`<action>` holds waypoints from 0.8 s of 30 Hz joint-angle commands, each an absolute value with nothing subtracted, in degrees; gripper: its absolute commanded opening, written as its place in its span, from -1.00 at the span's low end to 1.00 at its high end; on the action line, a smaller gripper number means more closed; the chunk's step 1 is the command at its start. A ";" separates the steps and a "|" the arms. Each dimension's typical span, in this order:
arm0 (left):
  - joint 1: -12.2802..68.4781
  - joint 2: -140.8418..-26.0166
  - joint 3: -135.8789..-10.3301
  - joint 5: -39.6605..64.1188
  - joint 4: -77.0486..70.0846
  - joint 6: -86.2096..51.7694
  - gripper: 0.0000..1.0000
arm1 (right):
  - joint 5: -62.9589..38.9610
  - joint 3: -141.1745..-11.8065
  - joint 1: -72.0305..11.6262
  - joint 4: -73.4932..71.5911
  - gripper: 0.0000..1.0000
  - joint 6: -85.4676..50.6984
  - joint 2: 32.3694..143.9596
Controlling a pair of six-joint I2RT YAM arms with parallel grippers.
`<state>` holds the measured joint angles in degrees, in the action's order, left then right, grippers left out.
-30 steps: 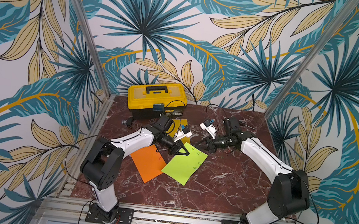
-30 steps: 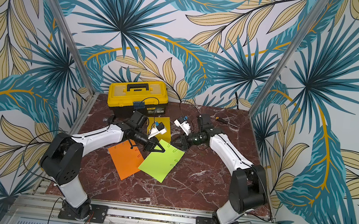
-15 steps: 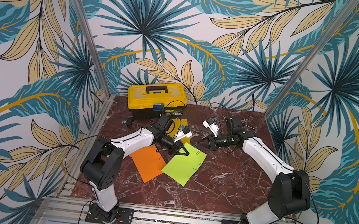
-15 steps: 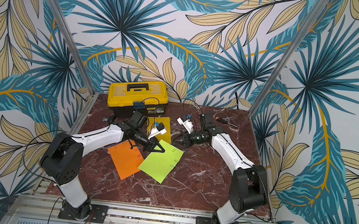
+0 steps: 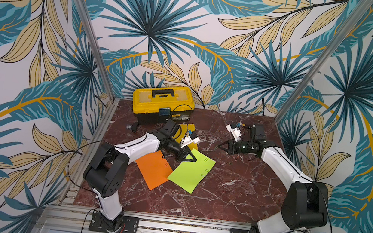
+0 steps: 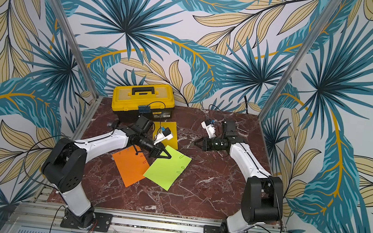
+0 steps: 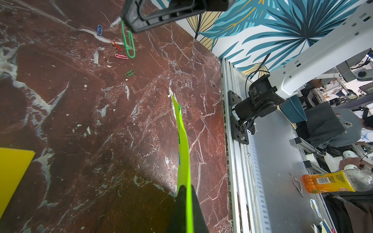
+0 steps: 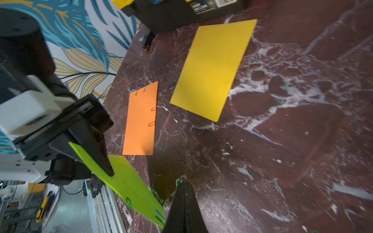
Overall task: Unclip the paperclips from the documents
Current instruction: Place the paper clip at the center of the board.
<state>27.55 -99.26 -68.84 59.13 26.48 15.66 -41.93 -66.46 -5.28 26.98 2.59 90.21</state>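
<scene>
**Right gripper drawn back with one clip; left gripper holds the green sheet**

Since the earlier frames, the right gripper (image 5: 220, 147) has drawn back from the green sheet (image 5: 191, 174), moving farther right of the toolbox (image 5: 163, 102). The left gripper (image 5: 194, 159) and all three sheets have kept their places.

1. Check the right gripper. Its jaws are pressed together on one green clip (image 7: 129, 43). The clip hangs from the tip above the table (image 5: 231, 195), clear of every sheet.

2. Check the left gripper. Its jaws pinch the green sheet at the corner nearest the toolbox. In the left wrist view you see the sheet edge-on between the fingers, with the sheet raised off the table.

3. Locate the sheets.
   - The yellow sheet (image 8: 214, 68) lies flat just in front of the toolbox.
   - The orange sheet (image 5: 153, 170) lies farther in front of the toolbox.
   - The green sheet is held in the air in front of the toolbox and to its right, seeming to overlap the orange sheet's edge from above.

4. Locate the remaining clips.
   - Two green-sheet clips (image 5: 206, 171) sit on that sheet's long edge, the one farther right of the toolbox, and one sits on the short edge nearer the toolbox.
   - Four orange-sheet clips (image 8: 152, 123) sit near that sheet's toolbox-side corner.
   - Four loose clips (image 7: 121, 56) lie on the table, right of the toolbox and near the right gripper.
</scene>
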 commanded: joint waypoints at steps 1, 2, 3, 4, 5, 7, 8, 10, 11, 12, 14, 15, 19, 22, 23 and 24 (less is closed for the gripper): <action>27.80 -98.79 -70.47 59.59 27.27 16.45 -1.00 | -34.83 -64.84 -3.41 29.17 -0.96 -0.44 91.27; 27.77 -98.71 -70.53 59.66 27.25 16.44 -1.00 | -33.15 -64.79 -2.97 29.58 -0.96 -0.92 91.80; 27.77 -98.70 -70.65 59.72 27.26 16.39 -1.00 | -31.70 -64.86 -2.50 30.10 -0.96 -1.30 92.68; 27.77 -98.70 -70.75 59.77 27.28 16.36 -1.00 | -30.85 -64.85 -2.08 30.40 -0.96 -1.65 93.62; 27.77 -98.61 -70.75 59.85 27.26 16.26 -1.00 | -30.01 -64.79 -1.65 30.53 -0.96 -2.03 94.37; 27.88 -98.48 -70.80 59.85 27.28 16.26 -1.00 | -27.53 -64.74 -1.08 30.63 -0.96 -2.77 96.23; 27.86 -98.44 -70.73 59.77 27.31 16.26 -1.00 | -26.51 -64.85 -0.97 30.67 -0.96 -2.99 96.90; 27.91 -98.35 -70.82 59.81 27.29 16.17 -1.00 | -24.48 -65.35 -0.62 31.10 -0.96 -3.65 98.93; 27.88 -98.35 -70.83 59.77 27.29 16.17 -1.00 | -23.90 -65.73 -0.48 31.35 -0.96 -3.87 99.79; 27.95 -98.29 -70.79 59.77 27.28 16.09 -1.00 | -22.97 -66.17 -0.36 31.70 -0.96 -4.20 100.76; 28.03 -98.26 -70.88 59.77 27.26 16.08 -1.00 | -21.89 -66.89 -0.18 32.06 -0.97 -4.83 102.37; 28.04 -98.26 -70.90 59.77 27.27 16.04 -1.00 | -21.44 -67.28 -0.01 32.17 -0.97 -5.16 103.07; 28.14 -98.26 -70.95 59.68 27.26 16.00 -1.00 | -20.51 -68.21 0.25 32.26 -0.96 -6.12 105.19; 28.13 -98.35 -70.97 59.68 27.31 15.91 -1.00 | -19.79 -68.88 0.52 32.76 -0.97 -6.58 106.46; 28.22 -98.35 -70.97 59.68 27.26 15.91 -1.00 | -19.61 -69.14 0.65 33.00 -0.96 -6.64 106.89; 28.22 -98.35 -70.95 59.60 27.25 15.91 -1.00 | -19.56 -69.19 0.70 33.09 -0.96 -6.70 107.12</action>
<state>27.86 -99.26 -69.41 59.16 26.52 15.62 -21.17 -68.36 0.25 31.24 -5.61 105.82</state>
